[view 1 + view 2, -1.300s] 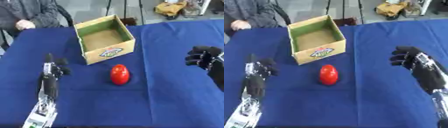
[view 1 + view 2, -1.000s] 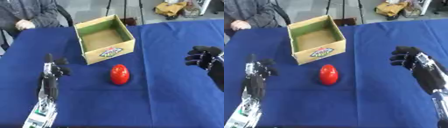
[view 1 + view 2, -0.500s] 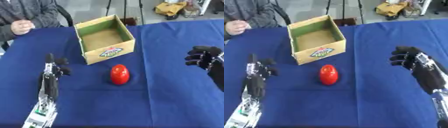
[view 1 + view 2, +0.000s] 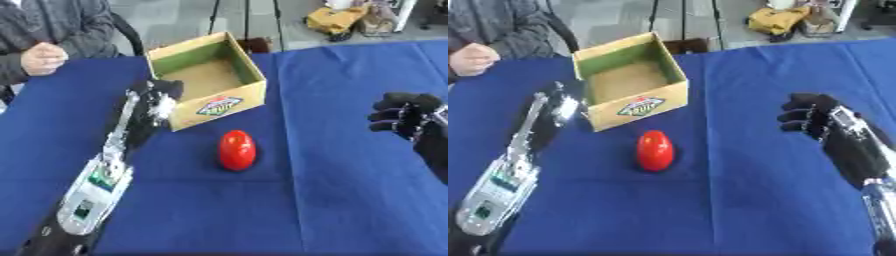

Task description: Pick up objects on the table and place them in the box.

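While my left hand (image 4: 156,100) hung just beside the open brown cardboard box (image 4: 208,80), the smooth, shiny red egg-shaped thing (image 4: 237,150) stood on the blue tablecloth (image 4: 350,200), near the front of the box. It was not in the box yet. My left hand held nothing. I could not tell how far its fingers were open. My right hand (image 4: 811,117) floated over the cloth far off to the right, with its fingers fairly wide open and nothing in them.

I think the job was to pick up the red thing. To do that well, I should open my fingers wide, come down over its round top, and close on both sides of its fat middle. It looked hard and slippery, so it could roll or pop out. The cloth looked soft and flat. The box had thin stiff walls, green inside, and a sticker on the front. I should not bump it.
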Controlling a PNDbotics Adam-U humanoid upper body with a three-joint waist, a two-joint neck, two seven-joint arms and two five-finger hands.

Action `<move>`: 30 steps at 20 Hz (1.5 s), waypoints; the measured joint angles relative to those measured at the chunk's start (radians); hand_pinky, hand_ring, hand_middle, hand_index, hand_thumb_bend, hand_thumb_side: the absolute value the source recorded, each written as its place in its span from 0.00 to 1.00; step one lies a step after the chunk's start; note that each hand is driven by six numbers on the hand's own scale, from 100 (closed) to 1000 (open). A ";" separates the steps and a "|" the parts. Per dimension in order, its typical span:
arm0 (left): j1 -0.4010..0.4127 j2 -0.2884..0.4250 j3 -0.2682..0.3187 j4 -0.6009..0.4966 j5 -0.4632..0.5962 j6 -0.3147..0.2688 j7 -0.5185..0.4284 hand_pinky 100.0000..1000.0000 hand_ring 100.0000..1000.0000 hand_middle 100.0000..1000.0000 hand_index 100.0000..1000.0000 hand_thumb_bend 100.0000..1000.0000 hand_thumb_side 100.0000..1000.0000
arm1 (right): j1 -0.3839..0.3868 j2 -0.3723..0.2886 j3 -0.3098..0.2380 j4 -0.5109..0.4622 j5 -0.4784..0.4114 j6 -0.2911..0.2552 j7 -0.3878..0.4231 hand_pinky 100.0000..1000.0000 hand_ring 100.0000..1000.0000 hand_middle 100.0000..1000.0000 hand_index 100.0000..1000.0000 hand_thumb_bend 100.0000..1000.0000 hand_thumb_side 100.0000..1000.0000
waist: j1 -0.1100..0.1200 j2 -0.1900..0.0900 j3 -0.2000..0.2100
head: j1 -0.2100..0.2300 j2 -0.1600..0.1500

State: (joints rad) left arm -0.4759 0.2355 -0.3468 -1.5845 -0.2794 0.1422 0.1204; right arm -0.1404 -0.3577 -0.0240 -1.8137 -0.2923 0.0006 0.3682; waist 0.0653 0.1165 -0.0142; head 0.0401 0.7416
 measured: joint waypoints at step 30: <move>-0.197 -0.175 -0.036 0.464 -0.695 -0.061 -0.213 0.39 0.48 0.57 0.73 0.64 0.36 | -0.001 0.001 0.006 0.000 -0.004 -0.005 0.006 0.70 0.70 0.67 0.80 0.02 0.79 | -0.009 0.004 -0.029 | -0.011 -0.031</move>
State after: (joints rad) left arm -0.6728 0.0607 -0.3833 -1.1201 -0.9744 0.0814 -0.0922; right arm -0.1412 -0.3567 -0.0179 -1.8139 -0.2961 -0.0040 0.3741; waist 0.0559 0.1203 -0.0435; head 0.0287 0.7105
